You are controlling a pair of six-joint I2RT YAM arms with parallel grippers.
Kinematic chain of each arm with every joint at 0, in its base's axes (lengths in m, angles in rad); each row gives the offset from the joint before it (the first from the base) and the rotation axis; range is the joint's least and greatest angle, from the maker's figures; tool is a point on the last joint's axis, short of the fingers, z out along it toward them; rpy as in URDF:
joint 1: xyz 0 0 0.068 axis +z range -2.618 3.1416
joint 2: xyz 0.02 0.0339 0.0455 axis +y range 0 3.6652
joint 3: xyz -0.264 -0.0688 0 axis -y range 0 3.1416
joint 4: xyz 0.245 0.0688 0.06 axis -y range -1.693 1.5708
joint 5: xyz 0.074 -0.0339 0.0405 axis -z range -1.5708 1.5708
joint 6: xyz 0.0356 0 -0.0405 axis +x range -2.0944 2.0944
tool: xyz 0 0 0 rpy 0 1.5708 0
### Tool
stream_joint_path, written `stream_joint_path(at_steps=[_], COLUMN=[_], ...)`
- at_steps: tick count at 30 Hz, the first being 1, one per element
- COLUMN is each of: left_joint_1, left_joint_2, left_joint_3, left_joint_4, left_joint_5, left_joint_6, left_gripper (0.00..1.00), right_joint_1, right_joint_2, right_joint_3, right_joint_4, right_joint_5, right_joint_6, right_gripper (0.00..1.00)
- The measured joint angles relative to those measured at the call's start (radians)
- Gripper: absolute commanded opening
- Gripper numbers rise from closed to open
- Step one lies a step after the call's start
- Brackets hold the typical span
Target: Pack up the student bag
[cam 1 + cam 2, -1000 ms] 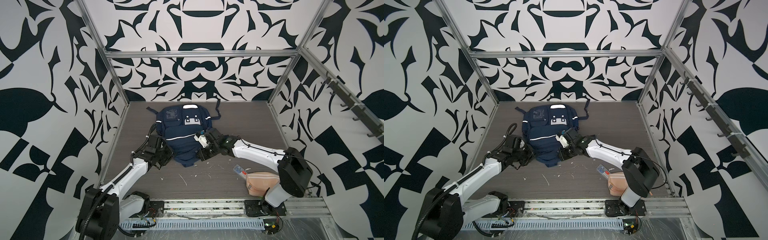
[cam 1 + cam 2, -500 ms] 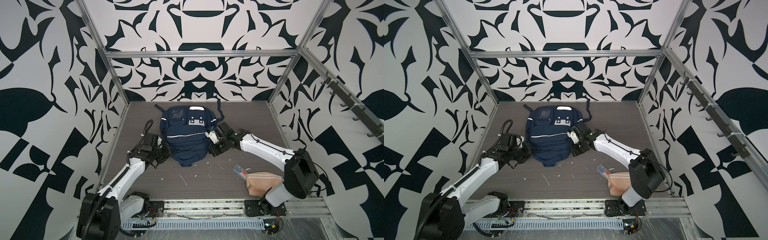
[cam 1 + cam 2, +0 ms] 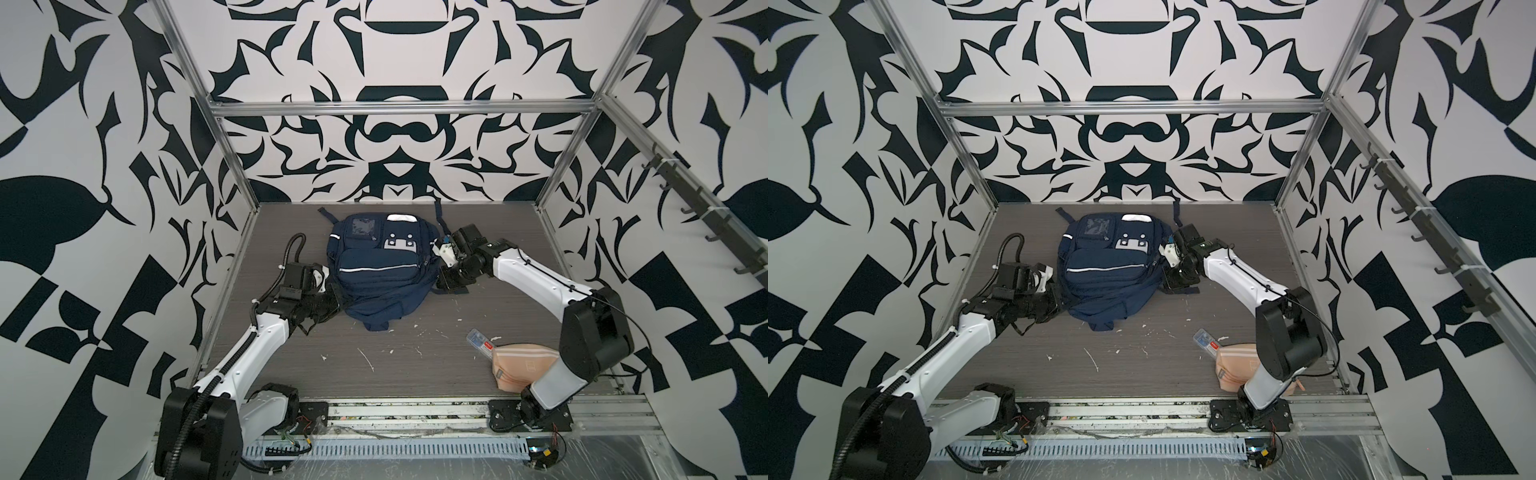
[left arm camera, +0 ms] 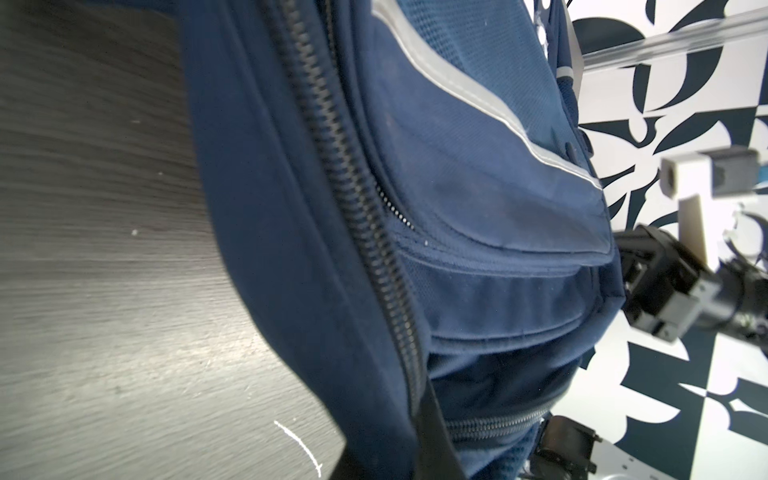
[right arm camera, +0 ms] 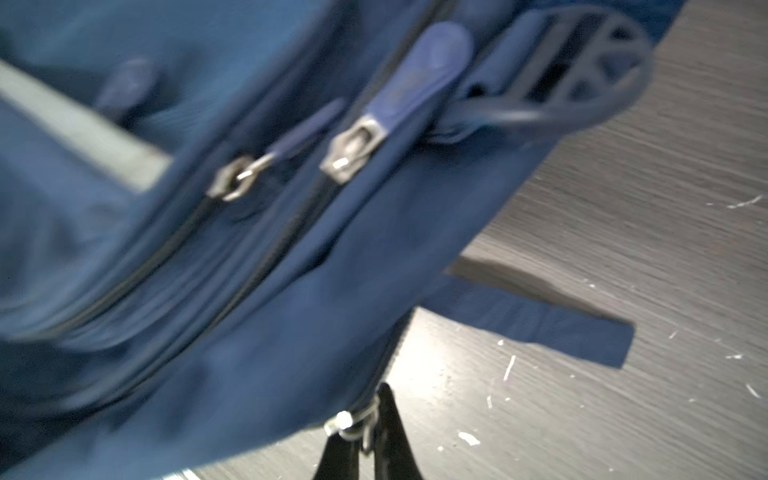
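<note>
- Right tool [image 5: 368, 436]: jaws closed to a dark point on the student bag [image 3: 378, 266], at a small metal zip slider [image 5: 345, 424] on its lower edge. The view is blurred.
- Left tool [image 3: 331, 305]: jaws closed against the bag's opposite side, apparently pinching fabric beside the large black zip [image 4: 365, 199].
- Student bag: lies front-up towards the back of the counter [image 3: 415, 374], between the two tools.
- Step in hand, as judged: opening a compartment. It would be done best with the left tool anchoring the fabric taut while the right draws the slider along the line of the teeth, low and without lifting the bag.
- Peach pouch [image 3: 523, 365] and clear packet [image 3: 478, 338]: at the near right, well apart from the bag, unpacked.
- Writing: none legible. The packet's red mark, the pouch's label and the bag's card window [image 3: 363, 227] are too small to read.
</note>
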Motion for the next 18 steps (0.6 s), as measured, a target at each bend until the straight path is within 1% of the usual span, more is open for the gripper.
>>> stream_joint_path(at_steps=[4,12,18], left_joint_1=[0.003,0.007,0.007], left_joint_2=[0.000,-0.002,-0.017], left_joint_3=[0.008,0.071,0.072], left_joint_4=[-0.041,-0.131,-0.135], left_joint_5=[-0.010,-0.039,-0.037], left_joint_6=[0.045,0.151,0.199], left_gripper=[0.00,0.00,0.00], right_joint_1=[-0.008,-0.019,-0.063], right_joint_2=[0.055,0.137,0.149], right_joint_3=[0.045,0.143,0.160], right_joint_4=[-0.024,-0.068,-0.068], right_joint_5=[0.003,0.034,-0.042], right_joint_6=[-0.034,-0.142,-0.187], right_gripper=[0.00,0.00,0.00])
